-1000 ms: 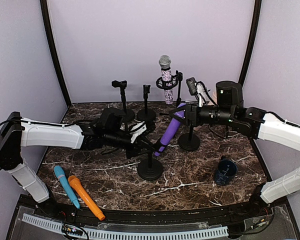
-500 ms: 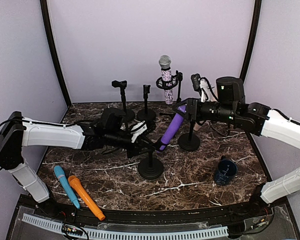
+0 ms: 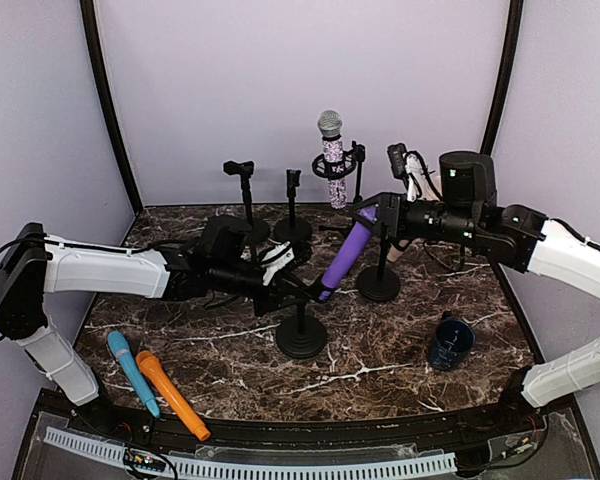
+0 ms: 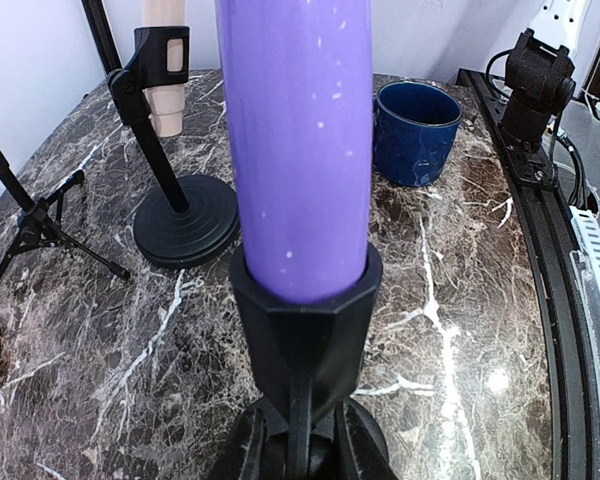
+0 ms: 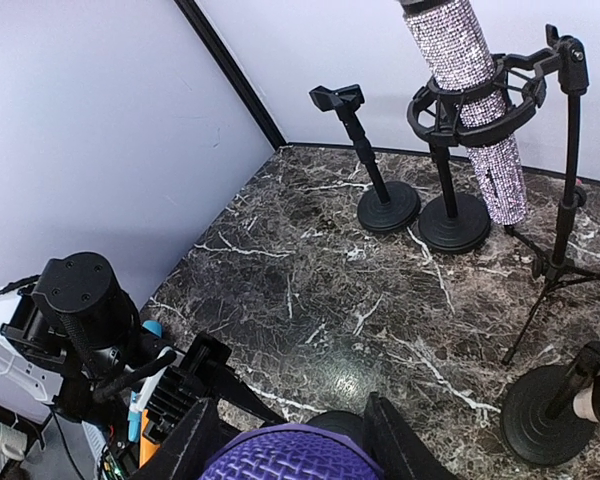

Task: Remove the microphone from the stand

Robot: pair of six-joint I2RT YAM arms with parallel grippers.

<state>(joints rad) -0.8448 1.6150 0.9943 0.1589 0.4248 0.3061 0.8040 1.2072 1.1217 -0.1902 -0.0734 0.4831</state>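
Left pincer [image 4: 298, 445] was clamped tight on the thin stem of the stand [image 3: 300, 340], right under its clip [image 4: 305, 330]. Right pincer [image 5: 288, 445] had a finger either side of the mesh head of the purple microphone [image 3: 342, 257] — gripping its top end. The microphone sat in that clip, leaning up and to the right from the stand, not out yet. Right of the stand, a dark blue mug [image 3: 450, 342] stood on the marble tabletop [image 3: 380, 370]. Front-left of the stand lay an orange microphone [image 3: 172, 395] and a blue microphone [image 3: 132, 372] side by side — and behind the stand a glittery microphone [image 3: 332, 160] stood upright in its own holder.
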